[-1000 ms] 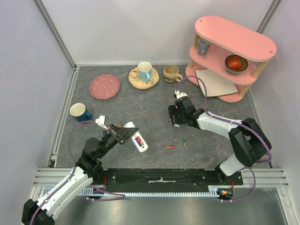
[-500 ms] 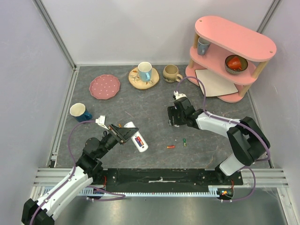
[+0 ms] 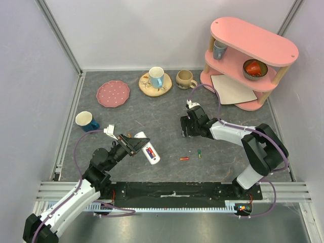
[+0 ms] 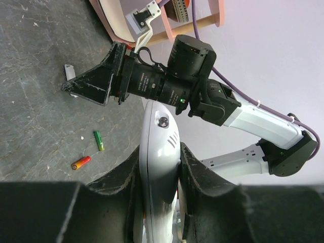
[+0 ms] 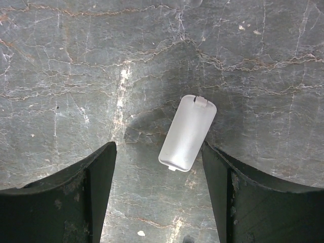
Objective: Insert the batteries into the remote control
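Note:
My left gripper is shut on the white remote control and holds it tilted above the table; red and blue show in its upturned side. In the left wrist view the remote is clamped between both fingers. A red-orange battery and a green battery lie on the table; both also show in the left wrist view, green and red-orange. My right gripper is open and low over a small white cover plate, which lies flat between its fingers.
A blue mug stands at the left and a pink dotted plate behind it. A wooden coaster with a blue mug and a beige mug stand at the back. A pink shelf with a beige board is at the back right.
My right gripper has shifted slightly left and down, staying open. The left gripper and remote have not moved.

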Robot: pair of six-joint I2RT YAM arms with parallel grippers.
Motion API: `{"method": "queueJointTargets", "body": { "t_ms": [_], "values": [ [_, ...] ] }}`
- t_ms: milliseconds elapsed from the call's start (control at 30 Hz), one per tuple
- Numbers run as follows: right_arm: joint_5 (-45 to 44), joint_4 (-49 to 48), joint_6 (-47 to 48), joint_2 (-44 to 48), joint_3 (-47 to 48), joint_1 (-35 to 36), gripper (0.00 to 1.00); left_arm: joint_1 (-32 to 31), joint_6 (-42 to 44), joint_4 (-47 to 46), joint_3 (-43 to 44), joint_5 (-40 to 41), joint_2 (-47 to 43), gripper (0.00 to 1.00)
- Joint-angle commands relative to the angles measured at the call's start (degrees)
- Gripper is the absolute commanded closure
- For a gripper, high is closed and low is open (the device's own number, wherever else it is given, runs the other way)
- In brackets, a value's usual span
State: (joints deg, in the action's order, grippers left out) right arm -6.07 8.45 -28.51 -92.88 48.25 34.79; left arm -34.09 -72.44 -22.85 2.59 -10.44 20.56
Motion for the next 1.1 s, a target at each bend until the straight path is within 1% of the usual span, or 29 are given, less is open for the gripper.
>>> {"method": "queueJointTargets", "body": {
  "t_ms": [0,133,267,733,1067],
  "values": [
    [-0.3,-2.0,-0.3,-0.3,1.0,0.3,0.24,0.2,1.8,-3.7,-6.2,0.1,0.6,0.98],
    [-1.5,-2.0,-0.6,1.6,0.9,0.4,0.24,0.2,1.9,-3.8,-6.1,0.2,0.8,0.98],
    [-0.9,-1.8,-0.5,2.2,1.5,0.5,0.24,0.2,1.9,-4.3,-6.2,0.2,1.2,0.98],
    [0.1,-2.2,-0.5,-0.7,1.0,0.6,0.24,0.2,1.6,-4.4,-6.5,0.2,0.6,0.98],
    [0.7,-3.4,-1.7,-1.8,-1.1,0.5,0.24,0.2,1.5,-4.3,-6.5,0.0,0.4,0.98]
  ]
}}
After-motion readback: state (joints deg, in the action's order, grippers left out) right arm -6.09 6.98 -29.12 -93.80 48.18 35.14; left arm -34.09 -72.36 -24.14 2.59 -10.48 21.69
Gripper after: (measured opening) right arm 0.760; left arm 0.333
